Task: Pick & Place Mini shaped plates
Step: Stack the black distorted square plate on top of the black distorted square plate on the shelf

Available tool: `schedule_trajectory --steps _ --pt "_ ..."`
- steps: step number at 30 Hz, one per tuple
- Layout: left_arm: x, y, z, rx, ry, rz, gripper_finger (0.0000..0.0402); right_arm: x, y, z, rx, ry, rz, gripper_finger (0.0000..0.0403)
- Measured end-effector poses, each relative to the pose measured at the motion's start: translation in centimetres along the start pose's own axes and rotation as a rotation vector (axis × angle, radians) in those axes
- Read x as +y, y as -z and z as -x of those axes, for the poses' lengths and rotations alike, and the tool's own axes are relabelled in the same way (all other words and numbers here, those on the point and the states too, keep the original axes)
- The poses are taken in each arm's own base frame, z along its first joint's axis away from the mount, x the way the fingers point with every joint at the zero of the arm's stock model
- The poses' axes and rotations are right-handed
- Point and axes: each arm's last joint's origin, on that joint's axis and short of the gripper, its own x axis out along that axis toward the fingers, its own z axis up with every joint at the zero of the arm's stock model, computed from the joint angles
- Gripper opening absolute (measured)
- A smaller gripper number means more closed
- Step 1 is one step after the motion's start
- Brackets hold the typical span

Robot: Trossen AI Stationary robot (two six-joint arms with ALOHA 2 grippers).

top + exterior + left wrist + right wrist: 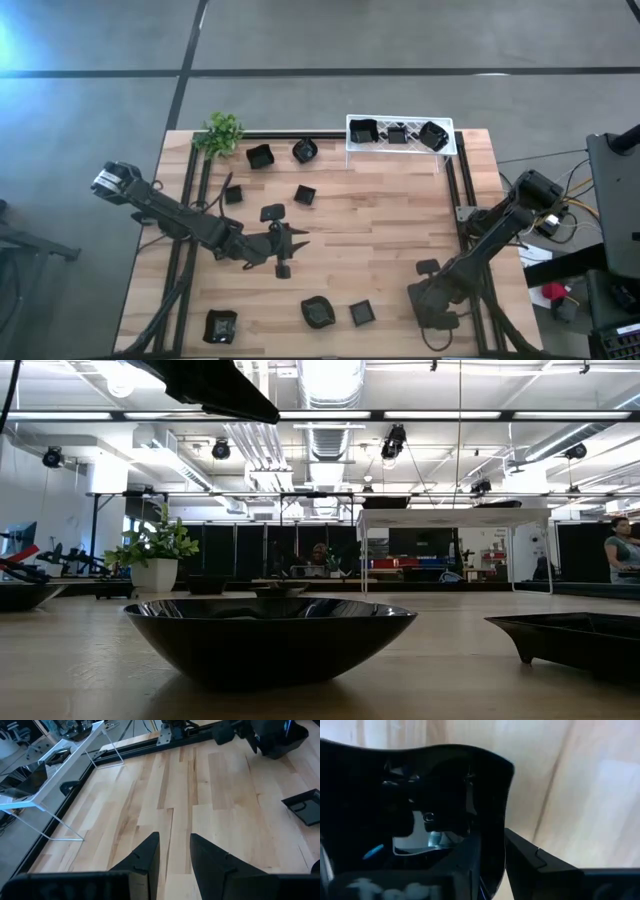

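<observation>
Left gripper (298,238) hovers over the middle of the pale wooden table (390,210), its dark fingers (145,855) slightly parted with nothing between them, a small black square dish (283,269) lying just beside it. Scattered small black shallow plates (318,311) dot the boards, and three more sit in the white lattice rack (400,148) at the far edge. Right gripper (492,865), low at the table's right front corner, is closing on the rim of a glossy black dish (445,795).
</observation>
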Motion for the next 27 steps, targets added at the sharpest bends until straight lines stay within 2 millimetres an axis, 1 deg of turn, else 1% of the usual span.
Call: schedule_trajectory --steps 3,7,15,21,27 --pt "0.0 0.0 0.0 0.0 0.0 -0.003 0.0103 0.1 0.0 -0.2 0.02 -0.014 0.005 0.0053" --pt "0.0 0.0 0.0 0.0 0.0 -0.003 0.0103 0.3 -0.1 0.1 0.011 -0.042 0.009 0.0016" --pt "0.0 0.0 0.0 0.0 0.0 -0.004 0.0103 0.1 0.1 1.6 -0.074 -0.038 -0.016 0.0008" --pt "0.0 0.0 0.0 0.0 0.0 -0.008 0.0103 -0.2 0.2 3.6 -0.196 -0.032 -0.028 0.0008" --pt "0.0 0.0 0.0 0.0 0.0 -0.009 0.0103 -1.5 -0.1 6.3 -0.36 -0.018 -0.089 0.0008"
